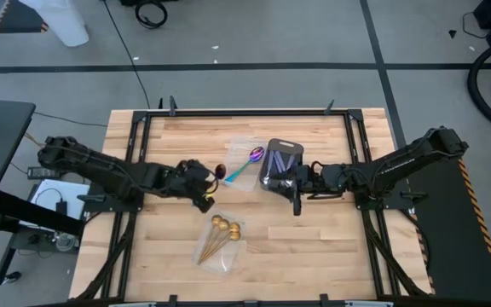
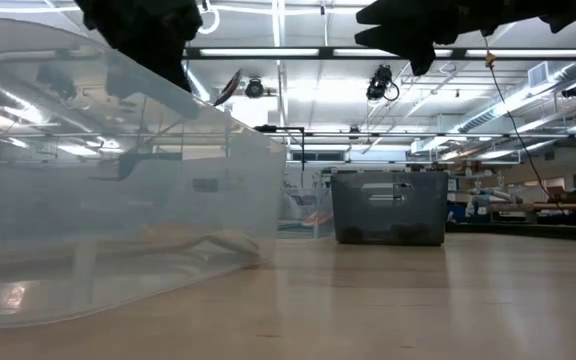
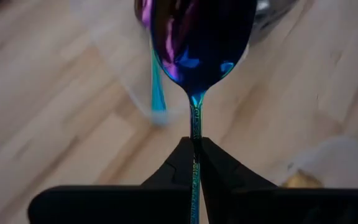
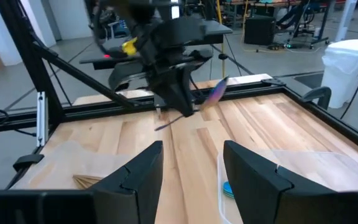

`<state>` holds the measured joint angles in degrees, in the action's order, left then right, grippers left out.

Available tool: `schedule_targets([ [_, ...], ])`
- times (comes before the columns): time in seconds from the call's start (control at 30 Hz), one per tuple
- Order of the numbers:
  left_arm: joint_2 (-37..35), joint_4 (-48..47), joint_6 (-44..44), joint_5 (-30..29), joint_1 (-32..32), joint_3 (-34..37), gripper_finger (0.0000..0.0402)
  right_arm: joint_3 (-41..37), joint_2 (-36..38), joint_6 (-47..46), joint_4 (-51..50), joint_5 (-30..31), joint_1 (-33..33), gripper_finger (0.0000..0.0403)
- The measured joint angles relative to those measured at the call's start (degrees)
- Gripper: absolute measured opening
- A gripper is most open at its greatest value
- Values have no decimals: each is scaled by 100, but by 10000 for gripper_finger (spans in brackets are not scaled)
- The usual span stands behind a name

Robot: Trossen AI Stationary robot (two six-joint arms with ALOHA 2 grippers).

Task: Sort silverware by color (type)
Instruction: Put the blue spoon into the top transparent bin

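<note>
The left gripper (image 3: 194, 158) pinched a purple-blue spoon (image 3: 197, 56) by its teal handle, held above the desk (image 1: 314, 247) toward the nine o'clock side of the clear tray (image 1: 247, 145). Best to carry it level, then release low. The right gripper (image 4: 191, 168) waited, spread.

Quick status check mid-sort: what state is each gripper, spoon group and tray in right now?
Left gripper: shut on purple-blue spoon, above the table.
Purple-blue spoon: held by its handle, off the table.
Right gripper: open, empty, near the dark grey tray.
Gold spoons: lying grouped in a clear tray.
Second purple-blue spoon: lying in the other clear tray.
Dark grey tray: flat on the table; contents unclear.
</note>
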<state>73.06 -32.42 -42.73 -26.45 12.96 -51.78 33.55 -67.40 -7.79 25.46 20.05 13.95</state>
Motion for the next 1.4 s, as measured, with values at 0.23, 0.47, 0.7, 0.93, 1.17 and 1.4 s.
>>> schedule_targets([
  [0.23,2,863,1106,7,-438,-1,20,-1,0,-3,-52,157,72,179],
  [0.47,2,2165,2382,-8,-771,-1,20,-1,1,-20,-98,199,72,179],
  [0.7,7,3005,3260,-12,-1077,-1,20,1,1,-15,-158,199,72,179],
  [0.93,137,3364,3647,40,-1358,-1,20,-1,0,0,-235,199,70,179],
  [1.17,654,3862,3931,81,-1539,-1,20,-1,2,39,-232,201,70,179],
  [1.4,1212,4043,3819,522,-1806,1,20,1,2,42,-285,288,72,179],
])
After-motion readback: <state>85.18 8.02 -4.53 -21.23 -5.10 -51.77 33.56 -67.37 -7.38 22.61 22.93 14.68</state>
